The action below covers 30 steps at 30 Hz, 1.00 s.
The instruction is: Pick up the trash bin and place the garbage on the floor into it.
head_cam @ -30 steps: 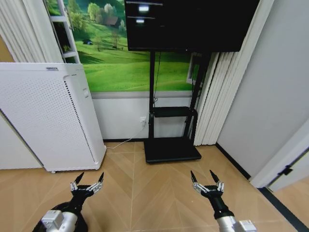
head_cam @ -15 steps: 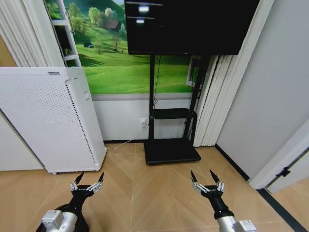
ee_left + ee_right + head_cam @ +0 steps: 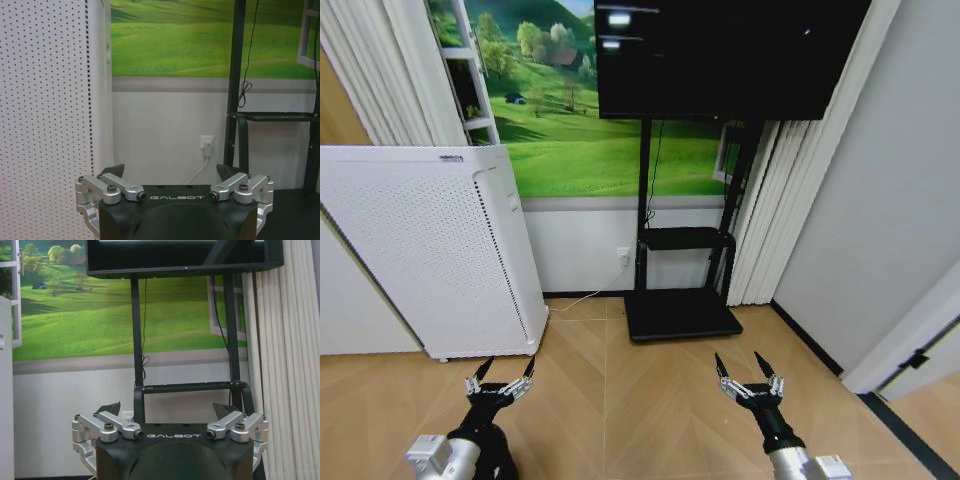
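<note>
Hovering over bare floor | left hand released | right hand released | purifier left

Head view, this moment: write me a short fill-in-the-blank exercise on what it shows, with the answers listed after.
1. Both the left gripper and the right gripper have their fingers ____.
2. The white perforated appliance stands on the robot's ____ side.
3. The black TV stand rests on a floor of ____ colour.
4. The cable runs from the appliance to the wall ____.

Missing words: open; left; wood; socket
</note>
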### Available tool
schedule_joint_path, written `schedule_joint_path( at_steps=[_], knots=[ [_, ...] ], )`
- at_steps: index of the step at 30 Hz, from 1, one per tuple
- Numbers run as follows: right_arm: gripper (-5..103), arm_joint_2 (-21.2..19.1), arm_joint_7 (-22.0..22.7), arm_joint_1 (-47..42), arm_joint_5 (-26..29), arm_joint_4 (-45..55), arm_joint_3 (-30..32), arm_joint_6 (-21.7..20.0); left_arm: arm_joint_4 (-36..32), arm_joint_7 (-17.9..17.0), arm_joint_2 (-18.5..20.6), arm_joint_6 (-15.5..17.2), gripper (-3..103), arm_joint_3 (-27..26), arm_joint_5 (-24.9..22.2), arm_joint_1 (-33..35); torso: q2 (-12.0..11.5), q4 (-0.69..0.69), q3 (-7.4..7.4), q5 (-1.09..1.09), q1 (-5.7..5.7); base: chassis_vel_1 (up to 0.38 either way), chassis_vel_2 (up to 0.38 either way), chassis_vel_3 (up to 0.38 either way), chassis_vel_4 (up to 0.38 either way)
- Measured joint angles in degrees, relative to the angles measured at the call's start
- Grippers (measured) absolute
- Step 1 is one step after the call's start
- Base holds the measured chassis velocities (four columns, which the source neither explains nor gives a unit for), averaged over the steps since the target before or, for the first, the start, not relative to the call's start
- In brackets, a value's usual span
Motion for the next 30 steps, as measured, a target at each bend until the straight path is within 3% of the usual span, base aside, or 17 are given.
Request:
schedule_joint_path(
  at_steps=[30],
  knots=[
    [100,0.0,0.0,0.0,0.0,0.0,0.01,0.0,0.0,0.0,0.0,0.0,100,0.01,0.0,0.0,6.57,0.01,4.19,-0.01,2.36,0.011,0.009,0.013,0.014]
  ],
)
